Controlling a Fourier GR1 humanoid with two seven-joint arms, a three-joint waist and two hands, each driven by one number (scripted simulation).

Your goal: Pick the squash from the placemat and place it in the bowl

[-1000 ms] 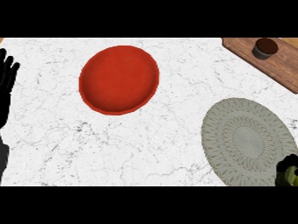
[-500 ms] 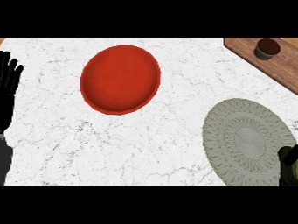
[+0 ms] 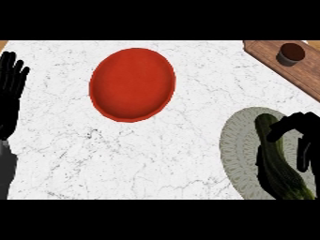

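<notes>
**Right hand carrying the squash over the placemat**

I see my right hand (image 3: 313, 140) curled round the long dark-green squash (image 3: 278, 161), which is held above the round grey woven placemat (image 3: 239, 145), already lifted. The red round bowl (image 3: 132, 84) waits well apart, up and left, across bare marble counter (image 3: 155, 154). My left hand (image 3: 3, 93) rests open at the left edge. A wooden board (image 3: 308, 75) with a dark cup (image 3: 291, 53) sits clear of the path.
</notes>
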